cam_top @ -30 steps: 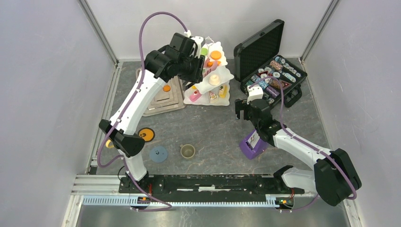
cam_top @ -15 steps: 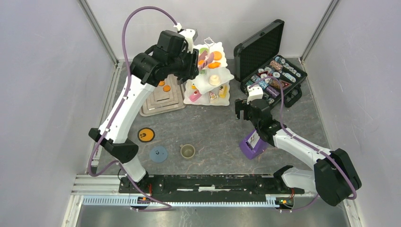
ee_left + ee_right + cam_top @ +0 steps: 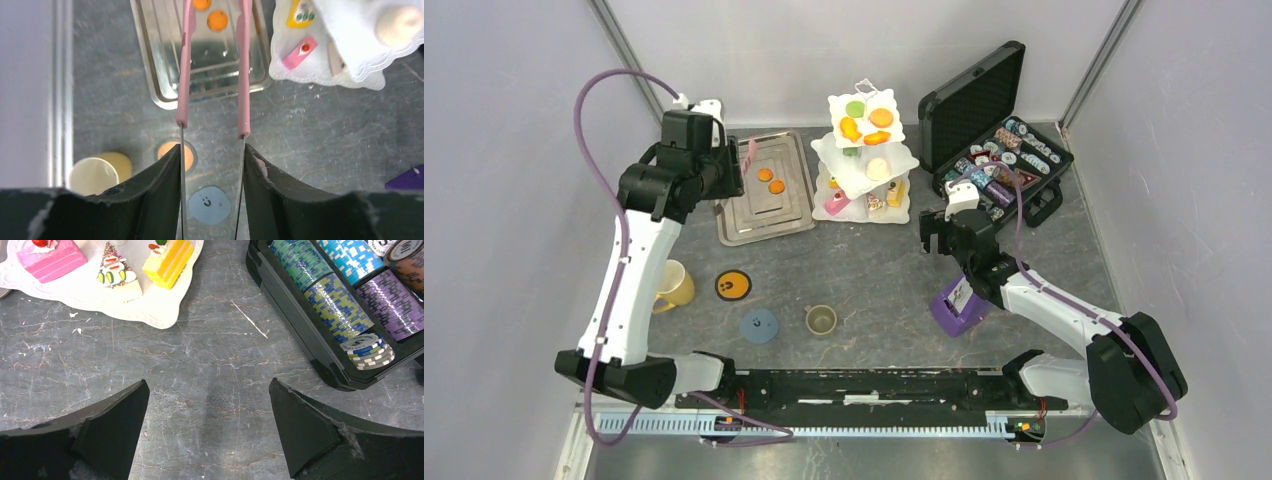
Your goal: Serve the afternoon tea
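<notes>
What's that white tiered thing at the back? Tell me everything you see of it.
The white stand has three square, scalloped tiers, with a wire loop on top. It stands upright on the table between the metal tray and the black chip case. Top tier: orange pastries and a green one; middle: a cream dome; bottom: a pink slice and a yellow slice.

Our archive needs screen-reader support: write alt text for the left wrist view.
The left gripper holds pink-tipped tongs open over a metal tray carrying two orange pastries. The white stand, its bottom tier holding pink and yellow cake slices, sits right of the tray; a yellow mug, an orange coaster and a blue coaster lie nearer the camera.
</notes>
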